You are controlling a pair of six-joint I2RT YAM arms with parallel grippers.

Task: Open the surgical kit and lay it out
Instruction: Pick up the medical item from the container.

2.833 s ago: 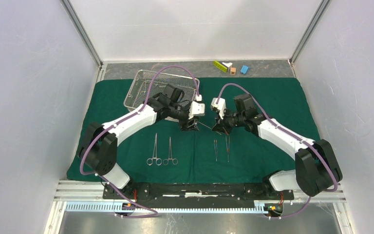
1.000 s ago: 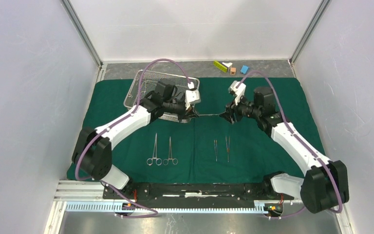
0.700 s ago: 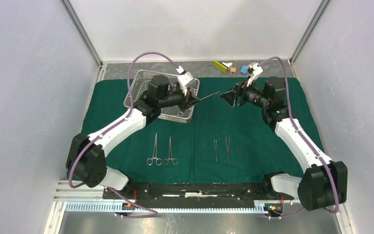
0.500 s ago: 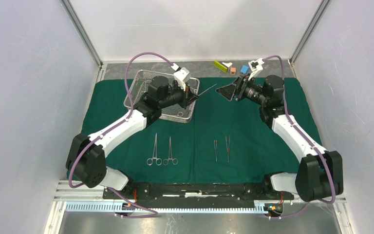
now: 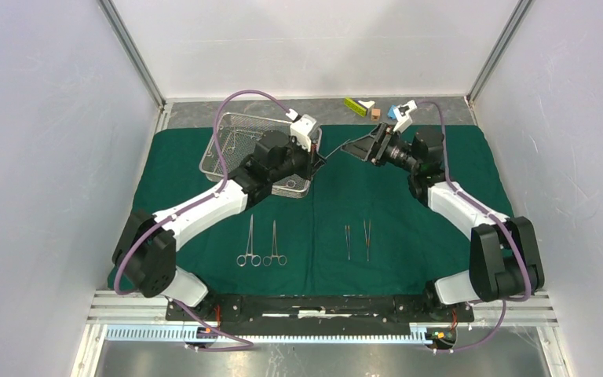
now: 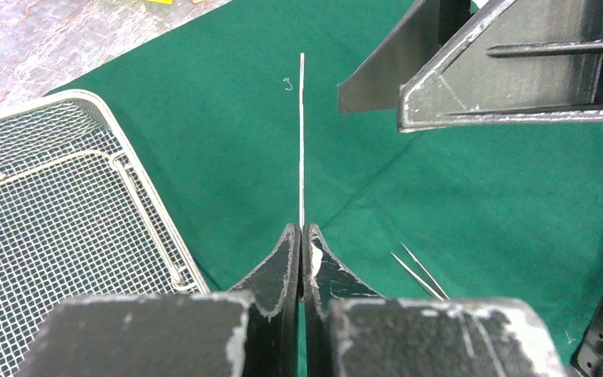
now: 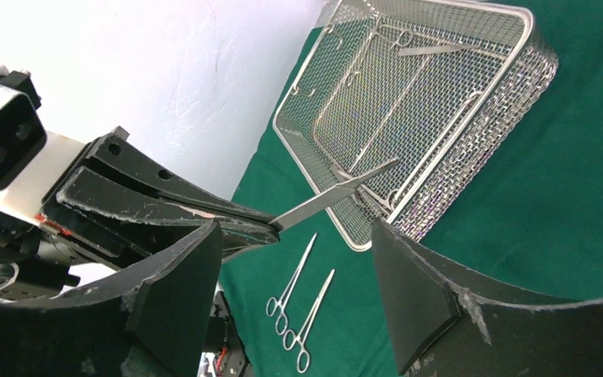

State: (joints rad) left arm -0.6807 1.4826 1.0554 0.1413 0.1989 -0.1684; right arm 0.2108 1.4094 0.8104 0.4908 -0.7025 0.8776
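Above the dark green drape [image 5: 180, 165], between the wire-mesh tray [image 5: 213, 143] and the right gripper [image 7: 294, 232], a slim steel instrument [image 6: 301, 141] (prob. a scalpel or its handle) is held in the air, roughly level, by the left gripper [image 6: 301, 236]. The left jaws are pressed together on its near end. Its free tip is pointed toward the right gripper, whose jaws are spread wide w/ nothing between the pads. The tip is near them but, as far as can be told, not touched.

Rest of kit: the drape is spread flat and the tray is set on its far-left part, w/ more instruments [image 7: 430, 49] seen inside. Two ring-handled clamps [image 5: 249, 239] are laid side by side near-left. Two tweezers [image 5: 367, 236] are laid parallel near-centre.

Handling, as judged: the instrument is light, stiff and smooth, so it is likely to slip or pivot when pinched at one end only. A handover seems to be in hand. A grip is best taken across the flat faces, toward mid-shank. The fine tip should be avoided, since it can be bent.
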